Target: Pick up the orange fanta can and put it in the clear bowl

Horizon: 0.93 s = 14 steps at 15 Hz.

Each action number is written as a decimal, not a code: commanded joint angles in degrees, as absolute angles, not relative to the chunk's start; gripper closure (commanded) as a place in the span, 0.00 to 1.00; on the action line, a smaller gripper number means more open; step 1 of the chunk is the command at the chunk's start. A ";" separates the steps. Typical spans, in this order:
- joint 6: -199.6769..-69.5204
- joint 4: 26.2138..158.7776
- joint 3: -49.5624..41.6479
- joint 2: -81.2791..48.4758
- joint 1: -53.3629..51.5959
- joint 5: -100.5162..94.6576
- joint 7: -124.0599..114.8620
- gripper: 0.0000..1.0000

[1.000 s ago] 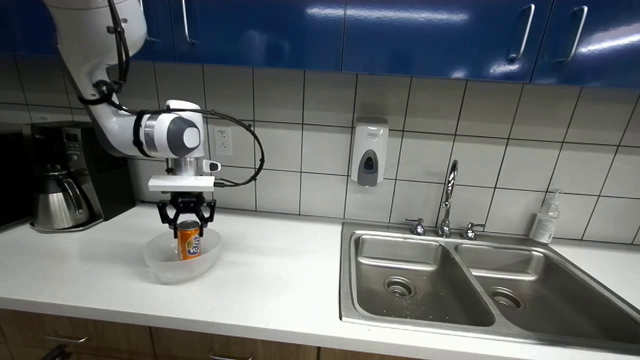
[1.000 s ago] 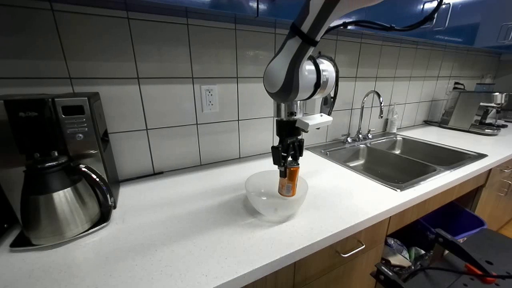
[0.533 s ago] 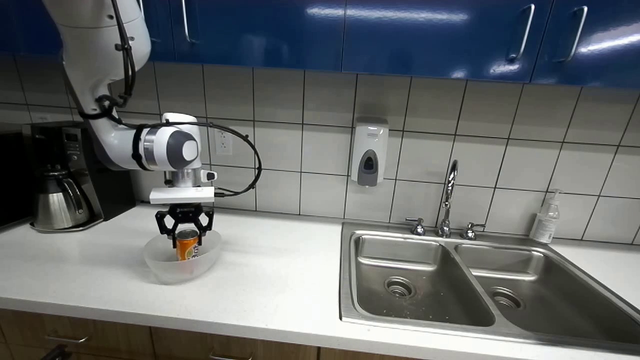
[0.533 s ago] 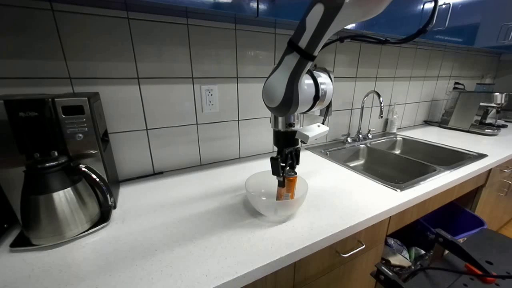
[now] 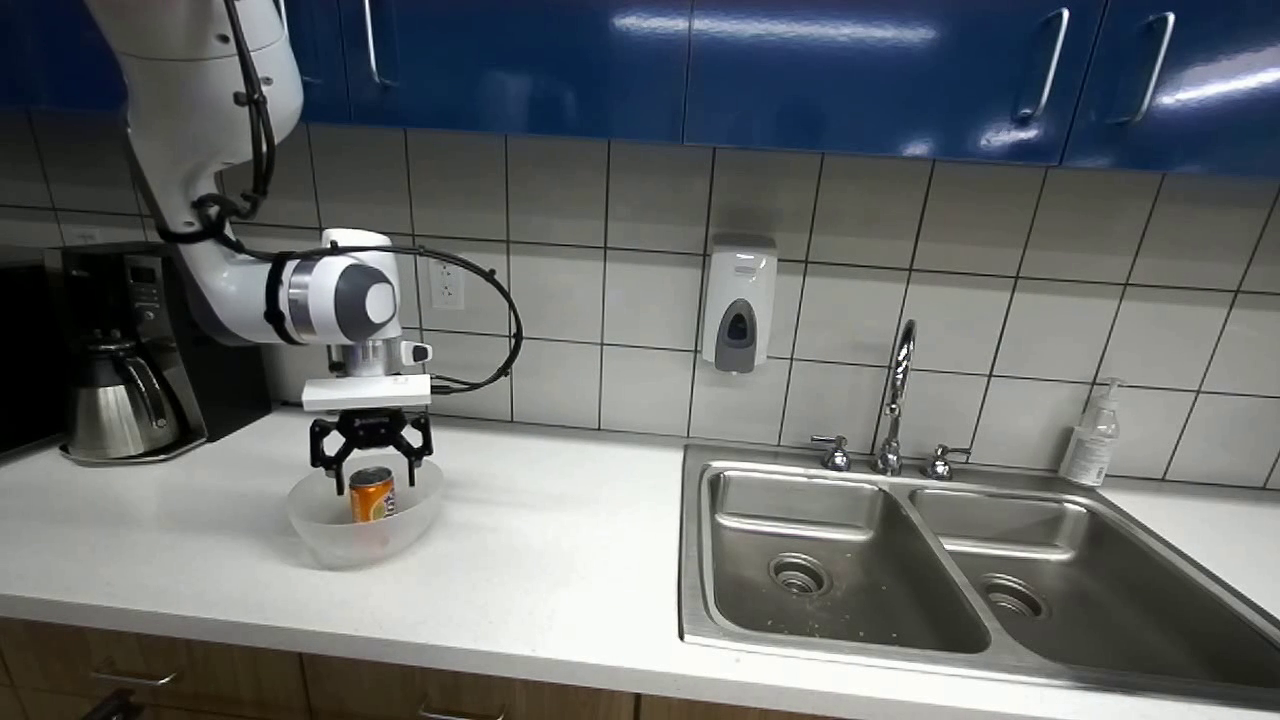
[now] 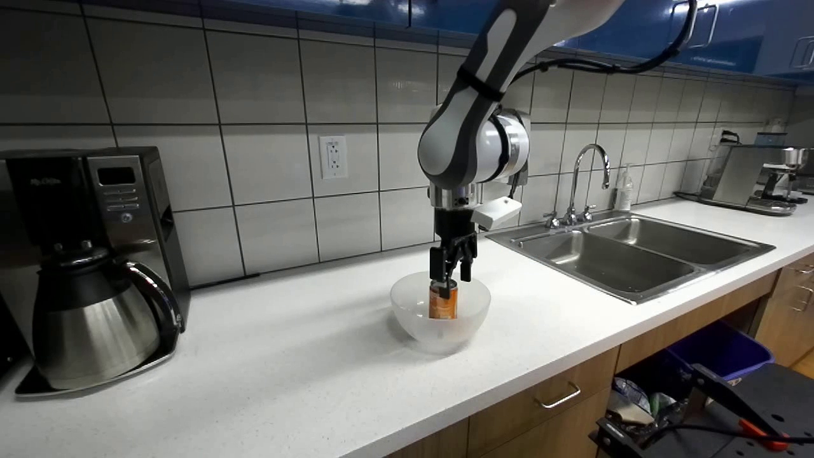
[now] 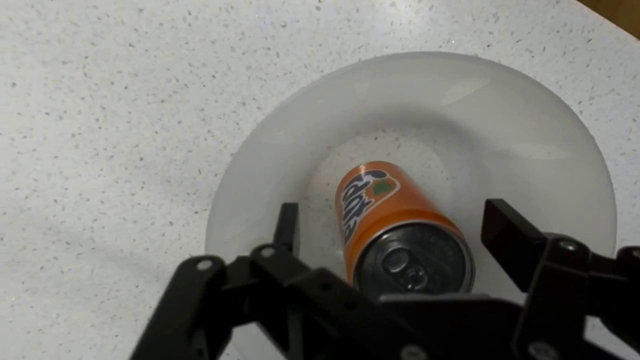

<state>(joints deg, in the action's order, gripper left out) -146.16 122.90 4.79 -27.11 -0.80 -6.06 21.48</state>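
Wrist view: fanta can [image 7: 400,220] between the end effector's [image 7: 397,230] spread fingers [image 7: 515,245].

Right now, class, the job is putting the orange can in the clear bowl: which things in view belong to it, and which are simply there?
Belongs to the job:
bowl
can, inside it
gripper, open, straddling the can

Simply there, among others:
coffee maker
sink
tap
wall soap dispenser
pump bottle
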 commanded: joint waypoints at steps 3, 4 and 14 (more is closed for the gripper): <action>-143.54 123.88 4.43 -23.55 -0.13 -7.62 21.23 0.00; -142.22 124.23 4.42 -22.27 0.35 -7.03 21.40 0.00; -133.45 132.47 -0.16 -5.25 3.32 -5.10 18.41 0.00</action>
